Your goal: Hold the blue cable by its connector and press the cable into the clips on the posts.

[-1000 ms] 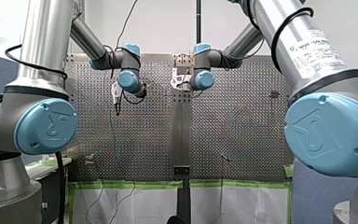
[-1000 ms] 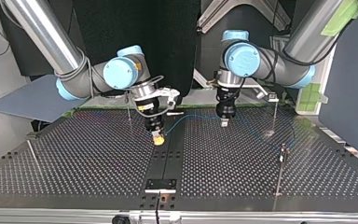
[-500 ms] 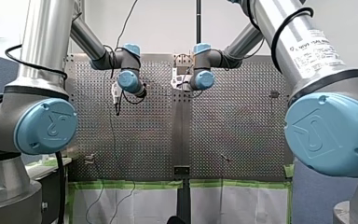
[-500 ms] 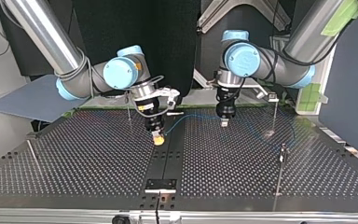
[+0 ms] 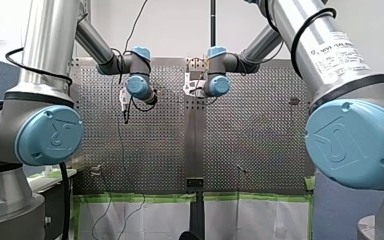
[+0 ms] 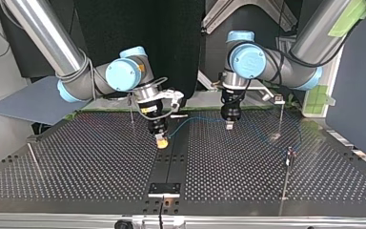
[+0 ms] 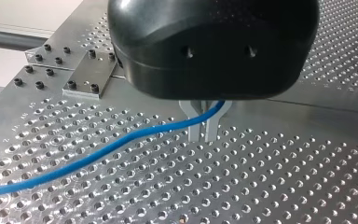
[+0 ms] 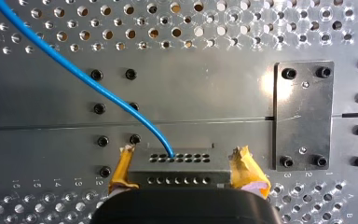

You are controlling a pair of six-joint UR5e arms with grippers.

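Where the right wrist view looks along its own arm, my right gripper (image 8: 182, 170) is clamped on the grey connector (image 8: 179, 158), a block with two rows of small holes. Its yellow pads (image 8: 122, 170) press against the block's two ends. The blue cable (image 8: 98, 85) leaves the connector's face ahead of the gripper and curves away over the perforated tabletop (image 8: 37, 196). A bolted metal plate (image 8: 303, 114) lies just beside the gripper.

Only the left wrist view shows the other grip. My left gripper (image 7: 204, 139) has its metal fingers (image 7: 194, 133) drawn together at the tips. The cable runs between them just above the tips and trails off to one side over the tabletop.

The top view alone shows both at once. The two grippers point down close over the tabletop, near each other, with the cable arching between them. Beyond the left gripper the cable runs on in a loose curve toward a thin post (image 6: 288, 164) well apart from that gripper. Another post (image 6: 281, 114) stands behind that curve. Whether the cable sits in any clip I cannot tell.

The front view gives only the two wrists over the far part of the tabletop; fingers and cable cannot be made out there.
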